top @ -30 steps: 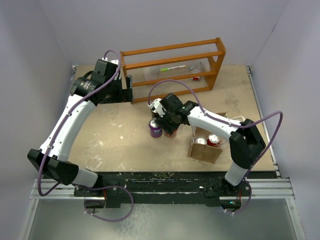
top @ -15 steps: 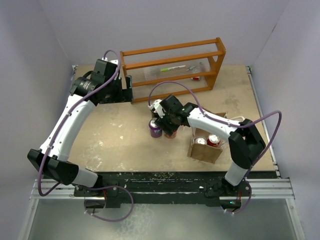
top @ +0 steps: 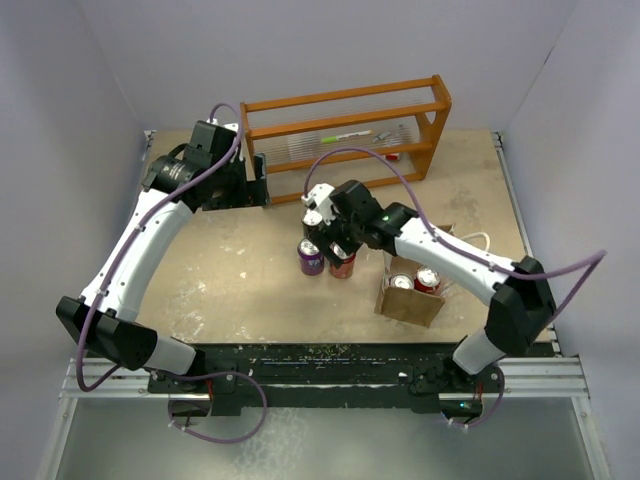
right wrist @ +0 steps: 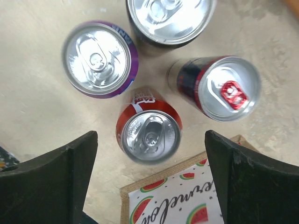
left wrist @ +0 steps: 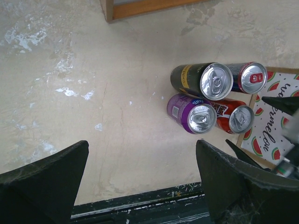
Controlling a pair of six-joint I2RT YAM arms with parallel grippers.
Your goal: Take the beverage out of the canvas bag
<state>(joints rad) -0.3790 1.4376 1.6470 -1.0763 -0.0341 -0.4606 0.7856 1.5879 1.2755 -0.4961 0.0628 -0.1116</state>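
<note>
The canvas bag (top: 408, 305) stands right of centre with two silver-topped cans (top: 401, 282) inside. Its watermelon-print side shows in the right wrist view (right wrist: 187, 200) and the left wrist view (left wrist: 275, 123). A red can (right wrist: 148, 132) stands on the table beside the bag, next to a purple can (right wrist: 99, 59), a black can (right wrist: 170, 18) and a navy can (right wrist: 219, 86). My right gripper (right wrist: 149, 140) is open and empty above the red can (top: 342, 264). My left gripper (left wrist: 141, 154) is open and empty, high over the table near the rack.
An orange wooden rack (top: 345, 135) stands at the back with a pen and a small red item on its shelf. The purple can (top: 311, 257) stands left of the red one. The table's dark front edge (left wrist: 140, 205) shows below the left gripper.
My right gripper has lifted above the red can, which stands on the table. The right arm's elbow swung right. The left arm barely moved.
</note>
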